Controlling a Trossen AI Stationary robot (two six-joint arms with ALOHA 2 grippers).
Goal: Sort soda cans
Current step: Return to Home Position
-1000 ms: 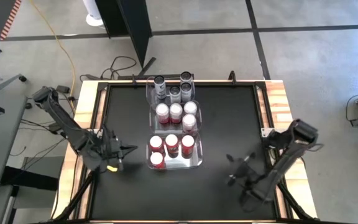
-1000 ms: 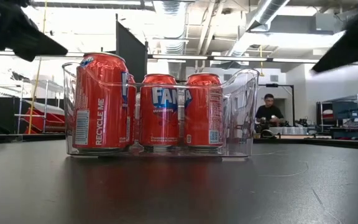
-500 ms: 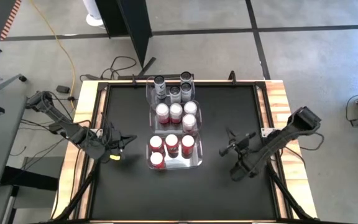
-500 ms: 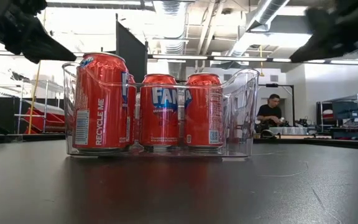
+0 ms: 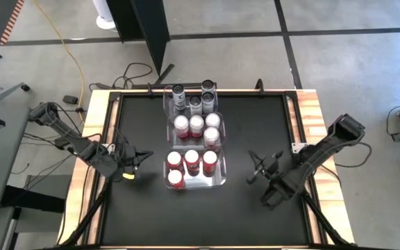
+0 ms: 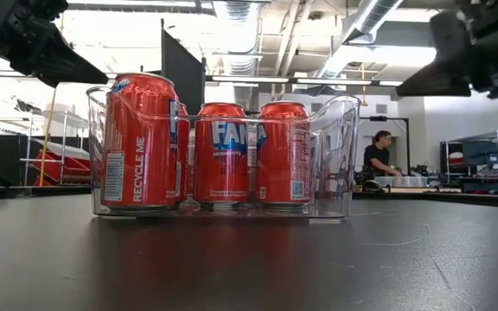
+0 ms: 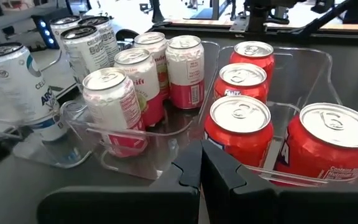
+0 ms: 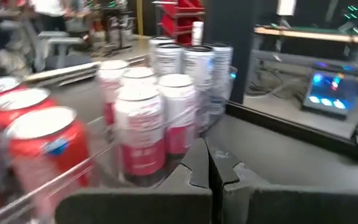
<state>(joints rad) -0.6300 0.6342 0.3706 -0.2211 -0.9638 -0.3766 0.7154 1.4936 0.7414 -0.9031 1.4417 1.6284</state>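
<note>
Tabletop: black surface (image 5: 255, 125) with a wooden border is seen from above; a person (image 6: 377, 155) is seated far back in the room in the low view.
Left fingers: those of the left gripper (image 5: 142, 158) are pressed together with nothing held between them.
Right fingers: those of the right gripper (image 5: 255, 171) are likewise clenched on nothing.
Gripper places: the left one is held left of centre and the right one right of centre, both apart from the bins and aimed at them.
Cans: grey-silver cans (image 5: 194, 97) are stood in the upper bin (image 5: 167, 104), pink-white cans (image 5: 196, 126) in the middle bin (image 5: 171, 139), and red cans (image 5: 192, 163) in the lower bin (image 5: 222, 179); none is left loose on the table.
Just changed: over the last second the right arm has been swung up from the lower right corner, and its elbow is now pushed further right.
Unchanged: the left arm has hardly been moved in the last half second, and no can or bin has been shifted.
Meaning: the sorting is judged complete; the closed grippers are being moved in toward the lower bin.
</note>
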